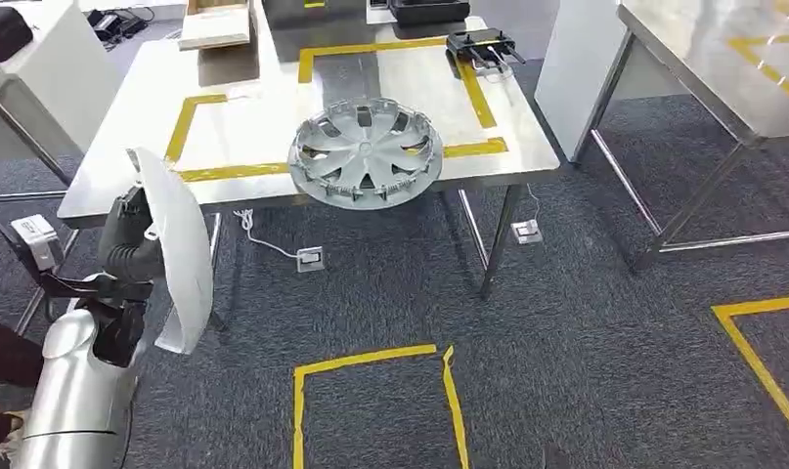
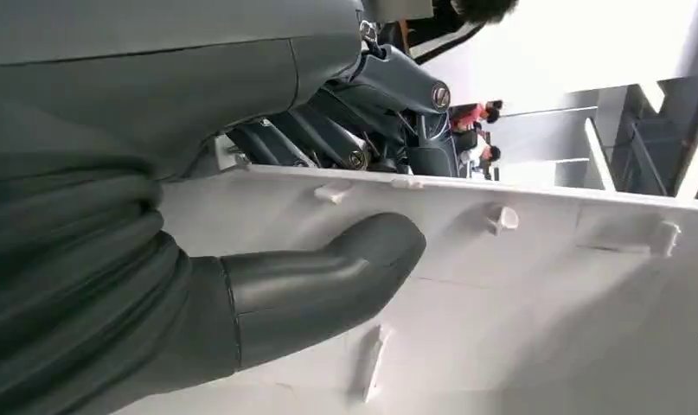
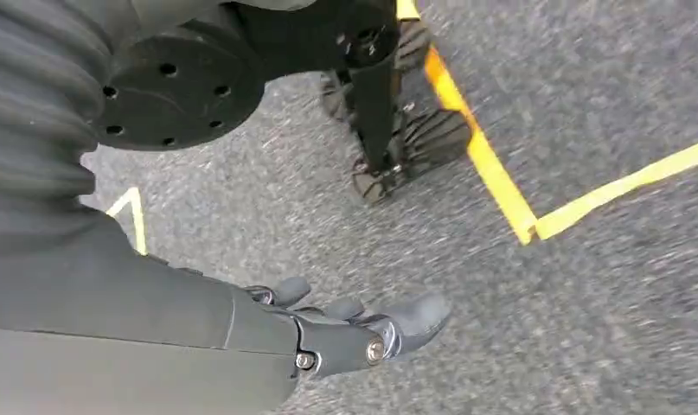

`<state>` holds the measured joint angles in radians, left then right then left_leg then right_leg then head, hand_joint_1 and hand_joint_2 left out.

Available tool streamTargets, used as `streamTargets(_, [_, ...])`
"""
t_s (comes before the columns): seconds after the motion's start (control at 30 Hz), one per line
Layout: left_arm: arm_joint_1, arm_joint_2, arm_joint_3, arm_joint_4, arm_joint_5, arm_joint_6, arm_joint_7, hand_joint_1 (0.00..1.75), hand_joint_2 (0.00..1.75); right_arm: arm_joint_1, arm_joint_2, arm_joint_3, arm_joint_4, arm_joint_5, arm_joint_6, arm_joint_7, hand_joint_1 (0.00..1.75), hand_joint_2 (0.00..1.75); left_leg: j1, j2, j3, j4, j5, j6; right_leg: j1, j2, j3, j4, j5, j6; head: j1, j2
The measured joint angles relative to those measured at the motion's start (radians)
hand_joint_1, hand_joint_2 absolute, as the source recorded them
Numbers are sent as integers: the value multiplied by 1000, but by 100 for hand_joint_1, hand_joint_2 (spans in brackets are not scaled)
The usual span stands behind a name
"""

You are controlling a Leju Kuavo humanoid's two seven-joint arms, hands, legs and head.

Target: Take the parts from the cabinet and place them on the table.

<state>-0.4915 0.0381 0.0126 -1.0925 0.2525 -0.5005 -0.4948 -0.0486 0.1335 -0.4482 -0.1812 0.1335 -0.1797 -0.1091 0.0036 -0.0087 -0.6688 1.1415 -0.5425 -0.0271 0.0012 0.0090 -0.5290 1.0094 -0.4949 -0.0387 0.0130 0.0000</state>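
Note:
My left hand [image 1: 128, 246] grips a long white curved plastic panel [image 1: 178, 244], held on edge at the steel table's [image 1: 273, 117] near left corner. In the left wrist view the thumb [image 2: 328, 272] presses on the panel's inner face [image 2: 544, 294], which carries small clips, and the darker fingers reach over its edge. A silver wheel cover [image 1: 366, 151] lies on the table's front edge, partly across the yellow tape outline. My right hand [image 3: 354, 333] hangs over the grey carpet, fingers loosely out and holding nothing.
A black part [image 1: 483, 44] lies at the table's far right and a cardboard box [image 1: 214, 24] at the back. A second steel table [image 1: 713, 49] stands at the right. Yellow tape [image 1: 371, 357] marks the carpet, and white sockets [image 1: 310, 258] with a cable lie under the table.

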Motion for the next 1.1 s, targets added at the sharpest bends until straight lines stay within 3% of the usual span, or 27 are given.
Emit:
streamTargets(0.03, [0, -1, 0, 0, -2, 1, 3, 175, 175, 0, 0, 0, 0, -1, 0, -1, 0, 175, 0, 2, 14, -76, 89, 3, 0, 0, 11, 0, -13, 3, 0, 0])
streamTargets(0.07, [0, -2, 0, 2, -5, 2, 5, 175, 175, -2, 0, 0, 1, -2, 1, -2, 0, 175, -3, 6, 10, -124, 158, 10, 5, -1, 21, 8, -23, 8, -2, 0])
streamTargets(0.1, [0, -3, 1, 2, -7, 4, 9, 175, 175, -2, 0, 0, 0, -3, 2, -2, 0, 175, -7, 7, 15, -119, 128, 19, 5, 5, 17, 1, -27, 13, -5, 0])
streamTargets(0.13, [3, -7, 2, -3, -8, 6, 9, 175, 175, -3, -1, 0, 0, -5, 2, -2, 0, 175, -7, 5, 23, -120, 137, 27, 4, 3, 19, -4, -36, 22, -4, 0])
streamTargets(0.2, [4, -14, 2, -8, -11, 5, 10, 175, 175, -3, 0, -1, 0, -8, 3, -2, 0, 175, -4, 2, 38, -126, 132, 42, 6, 3, 20, 23, -22, 29, -1, 0])
streamTargets(0.27, [5, -18, 2, -10, -12, 2, 8, 175, 175, -4, -1, -1, 0, -10, 4, -3, 0, 175, -1, 3, 54, -130, 120, 55, 3, -2, -39, 124, -17, 41, 0, 0])
streamTargets(0.3, [7, -19, 2, -10, -15, -2, 8, 175, 175, -4, -1, -2, 0, -11, 6, -3, 0, 175, -1, 2, 59, -130, 112, 58, 0, -3, -86, 192, -35, 48, 0, 0])
streamTargets(0.37, [14, -22, 2, -8, -18, -4, 6, 175, 175, -1, -1, -2, 0, -14, 6, -2, 0, 175, -1, 2, 77, -130, 93, 58, -3, -3, -178, 309, -117, 55, 0, 0])
streamTargets(0.4, [17, -22, 2, -5, -18, -5, 5, 175, 175, 1, -1, -3, 0, -14, 6, -2, 0, 175, -1, 1, 88, -130, 83, 57, -3, -4, -205, 325, -133, 55, 1, 0])
streamTargets(0.43, [18, -22, 2, -2, -18, -5, 3, 175, 175, 3, -1, -4, 0, -15, 6, -2, 0, 175, -1, 1, 102, -130, 73, 56, -4, -4, -211, 298, -120, 54, 0, 0])
streamTargets(0.47, [18, -22, 2, -1, -18, -5, 0, 175, 175, 3, -1, -4, 0, -16, 6, -1, 0, 175, -1, 0, 116, -130, 62, 54, -4, -5, -199, 241, -84, 52, 0, 0])
streamTargets(0.53, [18, -26, 2, -1, -18, -4, -4, 175, 175, 4, -1, -5, 0, -19, 7, -2, 0, 175, -1, 1, 147, -130, 38, 47, -2, -5, -144, 68, 46, 41, 0, 0])
streamTargets(0.57, [18, -26, 2, 0, -18, -2, -5, 175, 175, 7, -1, -6, 1, -21, 8, -2, 0, 175, -4, 0, 159, -126, 27, 43, 2, -6, -136, 5, 107, 35, 1, 0])
streamTargets(0.6, [19, -30, 2, -3, -23, 3, -4, 175, 175, 6, -1, -6, 1, -21, 10, -2, 0, 175, -6, -4, 159, -128, 17, 35, 5, -6, -131, 10, 71, 33, 1, 0])
streamTargets(0.63, [21, -30, 2, -9, -24, 7, -2, 175, 175, 7, -1, -7, 0, -22, 11, -3, 0, 175, -4, -2, 158, -136, 7, 29, 9, -5, -121, 10, 74, 29, 0, 0])
streamTargets(0.7, [19, -30, 2, -18, -23, 9, -3, 175, 175, 9, 0, -7, 0, -21, 13, -5, 0, 175, -5, -3, 181, -127, 13, 15, 5, -5, -106, 2, 73, 12, 0, 0])
streamTargets(0.73, [20, -28, 2, -25, -24, 10, 0, 175, 175, 9, 1, -7, 0, -21, 14, -6, 0, 175, -4, -3, 176, -115, 7, 13, -2, -5, -87, -4, 72, 7, 0, 0])
streamTargets(0.77, [16, -28, 2, -29, -24, 12, -1, 175, 175, 8, 1, -8, 0, -20, 16, -7, 0, 175, -4, 0, 157, -61, 13, 11, -2, -5, -74, -5, 64, 0, -5, 0])
streamTargets(0.8, [11, -27, 2, -31, -24, 12, 1, 175, 175, 6, 1, -8, 0, -19, 16, -7, 0, 175, -2, 0, 111, 14, 5, 5, -2, -5, -66, -5, 56, -5, -11, 0])
streamTargets(0.87, [14, -21, 3, -32, -22, 12, 9, 175, 175, 5, 1, -8, 0, -19, 19, -8, 0, 175, 0, 1, 10, 149, -68, -2, -2, -4, -48, -5, 35, -6, -11, 0])
streamTargets(0.9, [15, -21, 3, -32, -21, 12, 10, 175, 175, 7, 1, -8, 0, -19, 19, -8, 0, 175, 0, 1, -24, 177, -98, -3, -2, -3, -37, -5, 25, -5, -12, 0])
streamTargets(0.93, [14, -20, 3, -32, -19, 10, 11, 175, 175, 9, 1, -8, 0, -19, 20, -8, 0, 175, 0, 2, -39, 168, -101, -4, -2, -2, -24, -5, 15, -4, -12, 0])
streamTargets(0.97, [14, -19, 3, -32, -19, 8, 12, 175, 175, 9, 1, -8, 0, -19, 20, -8, 0, 175, 0, 2, -37, 125, -77, -2, -2, -2, -8, -5, 2, -4, -11, 0])
streamTargets(1.0, [13, -17, 3, -32, -19, 7, 14, 175, 175, 8, 1, -8, 0, -19, 21, -9, 0, 175, 0, 2, -21, 52, -25, -1, -2, -2, 11, -5, -11, -3, -12, 0])
streamTargets(1.03, [13, -15, 4, -32, -19, 7, 14, 175, 175, 8, 2, -8, 0, -19, 21, -10, 0, 175, -1, 2, 1, -33, 49, 4, -2, -2, 30, -5, -25, 0, -11, 0])
streamTargets(1.07, [13, -13, 5, -31, -19, 6, 14, 175, 175, 11, 3, -9, 1, -19, 22, -10, 0, 175, -1, 5, 13, -109, 139, 9, -1, -1, 33, -6, -37, 5, -13, 0])
streamTargets(1.1, [12, -11, 7, -29, -19, 6, 14, 175, 175, 8, 3, -9, 1, -20, 22, -10, 0, 175, -6, 5, 8, -122, 142, 14, 3, 2, 45, 0, -49, 12, -15, 0])
